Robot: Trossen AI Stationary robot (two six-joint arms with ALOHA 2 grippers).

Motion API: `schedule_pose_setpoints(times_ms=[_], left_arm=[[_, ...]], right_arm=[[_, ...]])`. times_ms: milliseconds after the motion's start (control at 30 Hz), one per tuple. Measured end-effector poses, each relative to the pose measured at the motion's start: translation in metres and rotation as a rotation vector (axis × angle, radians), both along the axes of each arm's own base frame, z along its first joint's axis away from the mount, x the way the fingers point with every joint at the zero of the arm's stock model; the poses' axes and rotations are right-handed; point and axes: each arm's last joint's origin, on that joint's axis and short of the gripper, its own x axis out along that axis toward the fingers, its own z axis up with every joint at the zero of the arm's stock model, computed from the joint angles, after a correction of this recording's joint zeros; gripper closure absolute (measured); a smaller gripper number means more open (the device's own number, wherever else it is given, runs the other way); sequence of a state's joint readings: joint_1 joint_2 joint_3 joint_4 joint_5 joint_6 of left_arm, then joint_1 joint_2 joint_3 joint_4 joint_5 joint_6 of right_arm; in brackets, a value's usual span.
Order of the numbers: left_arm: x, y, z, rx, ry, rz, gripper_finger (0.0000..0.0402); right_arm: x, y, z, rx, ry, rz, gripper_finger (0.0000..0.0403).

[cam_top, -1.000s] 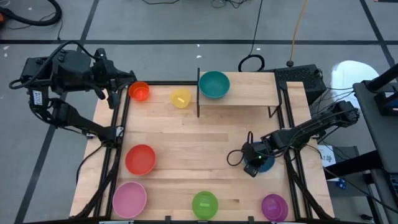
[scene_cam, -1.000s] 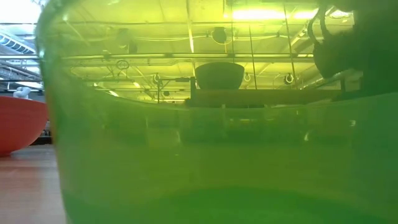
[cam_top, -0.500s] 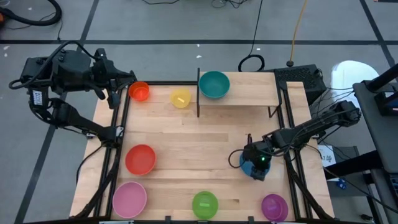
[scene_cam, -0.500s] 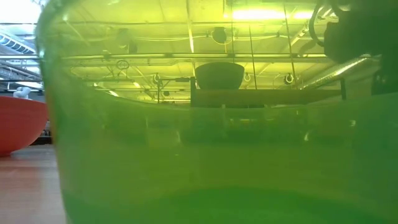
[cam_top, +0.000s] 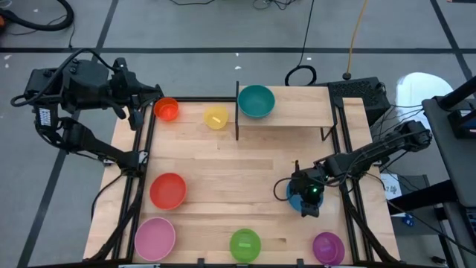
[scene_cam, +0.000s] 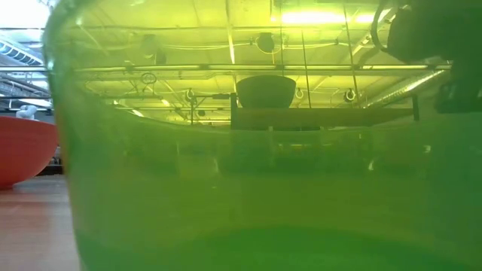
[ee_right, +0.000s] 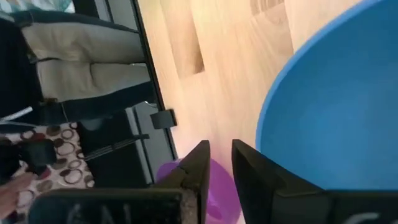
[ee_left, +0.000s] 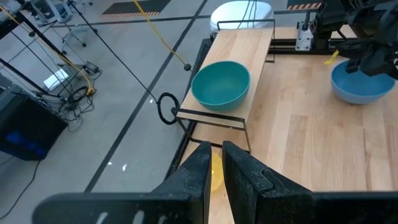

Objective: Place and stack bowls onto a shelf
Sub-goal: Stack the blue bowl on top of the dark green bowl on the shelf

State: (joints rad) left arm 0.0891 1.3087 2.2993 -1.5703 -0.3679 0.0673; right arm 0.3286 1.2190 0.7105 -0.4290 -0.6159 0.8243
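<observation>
Counter [cam_top: 223,167]: shelf [cam_top: 297,115] at the far edge, right of centre. On its left end only the teal bowl [cam_top: 256,100]. Seven bowls not yet shelved.

Blue bowl [cam_top: 296,193]: on the counter near the right edge, well apart from the shelf.
- Right jaws directly over its near rim, set narrow, with nothing visible between them in the wrist view.
- No grip on the rim that can be confirmed.

Left jaws: parked off the far-left corner beside the orange bowl [cam_top: 166,109]. Narrow gap, empty.

Risks, biggest first:
1. Shelf: light board on thin supports. Likely to shift or tip if struck by the arm or a carried bowl on approach, spilling the teal bowl.
2. Blue bowl: smooth, light, curved wall. Liable to skid or flip if the jaws press on the rim instead of straddling it. With so narrow a gap, easy to land on top of the rim.
3. Purple bowl [cam_top: 328,247]: near the blue one, in the near-right corner. Could be knocked off the edge by a sliding blue bowl.
4. Stacking: off-centre release into the teal bowl would probably leave a tilted nest.
5. Low view blocked by the green bowl [cam_top: 245,244], so no side check on height.
</observation>
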Motion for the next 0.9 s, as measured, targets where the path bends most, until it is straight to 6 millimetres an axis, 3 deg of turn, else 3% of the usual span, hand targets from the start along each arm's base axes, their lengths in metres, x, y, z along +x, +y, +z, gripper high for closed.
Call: schedule_pose_setpoints(times_ms=[333, 567, 900], left_arm=[[0.000, 0.000, 0.000, 0.000, -0.003, 0.000, 0.0355], [0.000, 0.000, 0.000, -0.001, -0.004, 0.000, 0.0355], [0.000, 0.000, 0.000, -0.002, -0.005, 0.002, 0.0355]], right_arm=[[0.000, 0.000, 0.017, 0.161, -0.081, 0.055, 0.0371], [-0.006, -0.006, 0.041, 0.133, -0.300, 0.023, 0.0381], [-0.052, -0.029, 0.062, -0.015, -0.293, -0.164, 0.0402]])
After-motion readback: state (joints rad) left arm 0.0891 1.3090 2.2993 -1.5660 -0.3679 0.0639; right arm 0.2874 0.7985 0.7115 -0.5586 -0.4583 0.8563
